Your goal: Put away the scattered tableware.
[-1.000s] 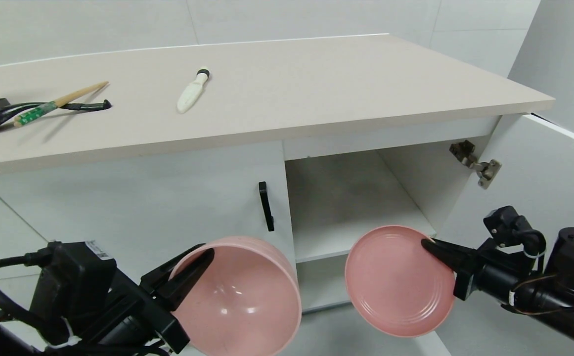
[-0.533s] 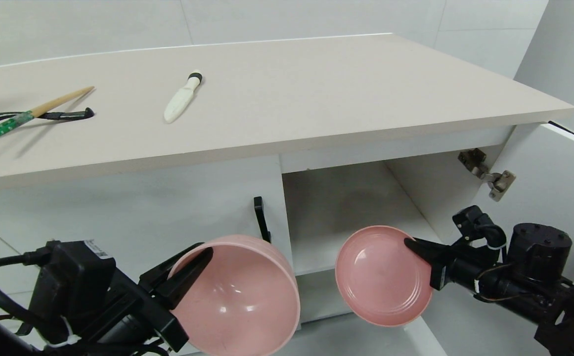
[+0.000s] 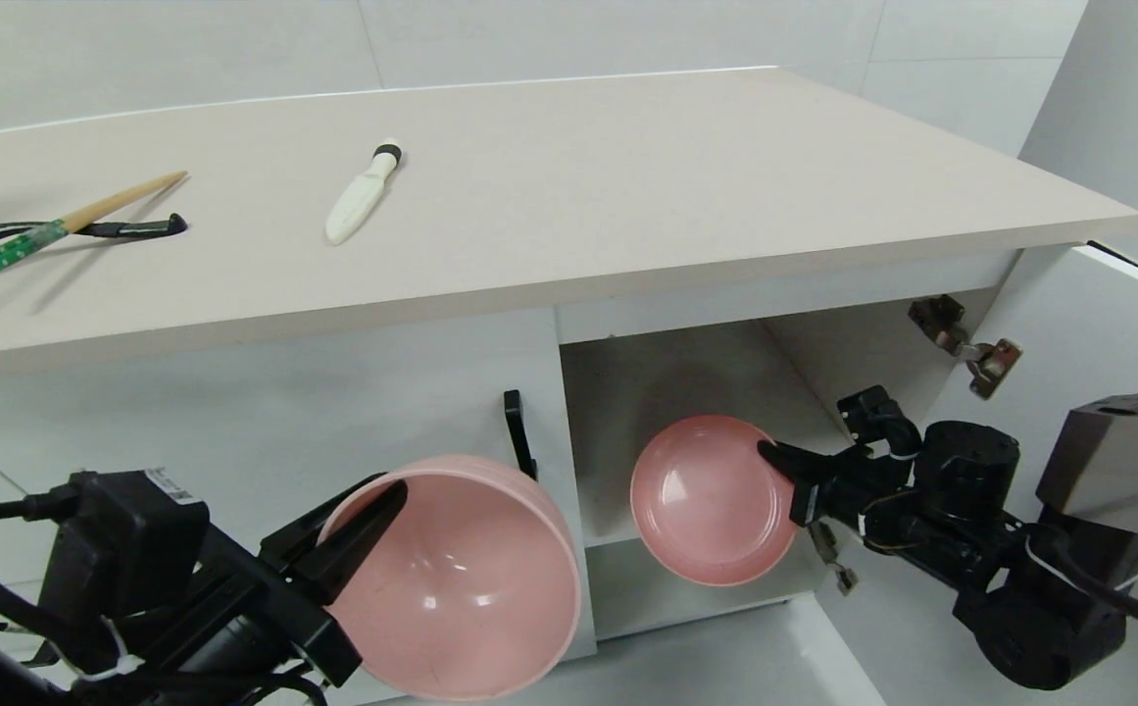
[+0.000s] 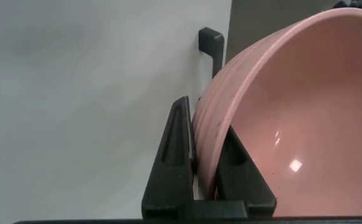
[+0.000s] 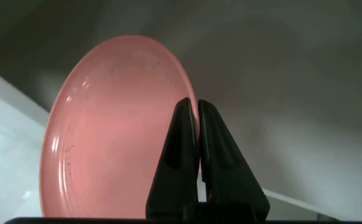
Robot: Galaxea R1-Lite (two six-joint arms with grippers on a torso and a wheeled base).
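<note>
My left gripper is shut on the rim of a large pink bowl, held low in front of the closed left cabinet door. My right gripper is shut on the rim of a pink plate, held on edge at the mouth of the open cabinet compartment, over its shelf. On the countertop lie a white knife, a wooden chopstick and a black utensil.
The right cabinet door stands swung open at the right, its hinge showing. A black handle sits on the closed left door, just behind the bowl. A lower shelf space lies under the plate.
My right arm has carried the pink plate left and forward into the cabinet opening. The left gripper with the bowl has barely shifted. The camera moved between the first two frames.
</note>
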